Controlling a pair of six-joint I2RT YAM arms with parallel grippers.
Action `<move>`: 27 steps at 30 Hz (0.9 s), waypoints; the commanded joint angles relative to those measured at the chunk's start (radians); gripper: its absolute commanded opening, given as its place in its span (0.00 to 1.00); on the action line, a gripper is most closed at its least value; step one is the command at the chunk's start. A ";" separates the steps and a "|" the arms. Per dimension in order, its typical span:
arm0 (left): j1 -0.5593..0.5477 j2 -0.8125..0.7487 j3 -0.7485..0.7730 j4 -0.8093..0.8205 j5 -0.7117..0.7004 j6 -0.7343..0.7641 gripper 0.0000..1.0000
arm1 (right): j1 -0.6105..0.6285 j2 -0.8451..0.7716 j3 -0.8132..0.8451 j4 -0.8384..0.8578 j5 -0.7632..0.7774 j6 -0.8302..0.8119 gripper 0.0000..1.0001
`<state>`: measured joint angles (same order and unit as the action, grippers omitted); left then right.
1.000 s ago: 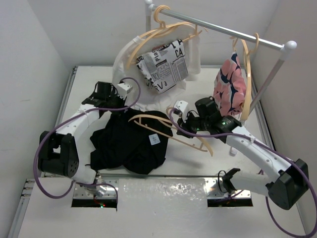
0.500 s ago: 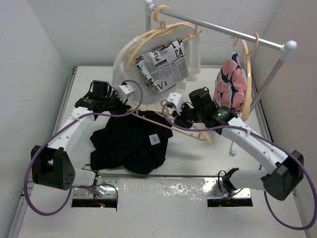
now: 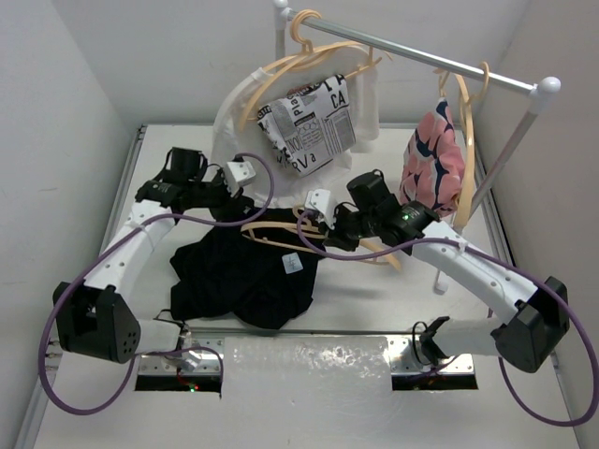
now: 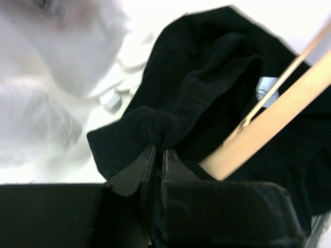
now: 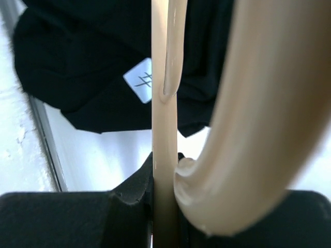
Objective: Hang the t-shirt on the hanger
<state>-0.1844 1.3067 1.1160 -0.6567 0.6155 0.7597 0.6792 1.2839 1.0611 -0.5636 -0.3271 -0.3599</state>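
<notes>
The black t-shirt (image 3: pixel 239 276) lies bunched on the table, its small white label (image 3: pixel 291 265) facing up. My left gripper (image 3: pixel 241 211) is shut on a fold of its far edge and holds it slightly raised; the left wrist view shows the jaws (image 4: pixel 158 152) pinching black fabric (image 4: pixel 207 88). My right gripper (image 3: pixel 325 238) is shut on the pale tan hanger (image 3: pixel 281 236), which lies across the shirt's far right part. In the right wrist view the jaws (image 5: pixel 165 173) clamp a hanger bar (image 5: pixel 164 129) above the shirt (image 5: pixel 77 62). The hanger (image 4: pixel 279 111) also crosses the left wrist view.
A clothes rail (image 3: pixel 421 54) stands at the back. On it hang a white newsprint-lettered garment (image 3: pixel 304 117), a pink-and-navy garment (image 3: pixel 435 164) and other tan hangers (image 3: pixel 468 140). The rail's right post (image 3: pixel 510 154) slants down beside my right arm. White walls close in both sides.
My right gripper has carried the hanger left and toward the back, over the shirt. My left gripper has risen, drawing the shirt's far edge up with it.
</notes>
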 commanded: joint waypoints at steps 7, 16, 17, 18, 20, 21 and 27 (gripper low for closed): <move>-0.010 -0.043 0.166 -0.176 0.309 0.236 0.00 | 0.017 -0.028 0.056 -0.047 -0.162 -0.171 0.00; -0.127 -0.021 0.274 -0.284 0.394 0.299 0.00 | 0.049 0.002 0.080 0.011 -0.170 -0.163 0.00; -0.159 -0.017 0.284 -0.287 0.392 0.297 0.00 | 0.052 0.009 0.089 0.011 -0.170 -0.162 0.00; -0.173 -0.011 0.292 -0.288 0.395 0.296 0.00 | 0.066 0.021 0.095 0.008 -0.168 -0.162 0.00; -0.191 0.006 0.320 -0.291 0.411 0.287 0.00 | 0.082 0.031 0.118 0.007 -0.147 -0.163 0.00; -0.194 0.020 0.329 -0.293 0.427 0.279 0.00 | 0.098 0.029 0.117 0.017 -0.136 -0.163 0.00; -0.237 0.042 0.334 -0.284 0.412 0.245 0.00 | 0.105 -0.037 -0.044 0.264 -0.089 -0.091 0.00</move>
<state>-0.3901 1.3460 1.4292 -0.9615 0.9874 1.0119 0.7811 1.2984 1.0874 -0.5011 -0.4259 -0.4896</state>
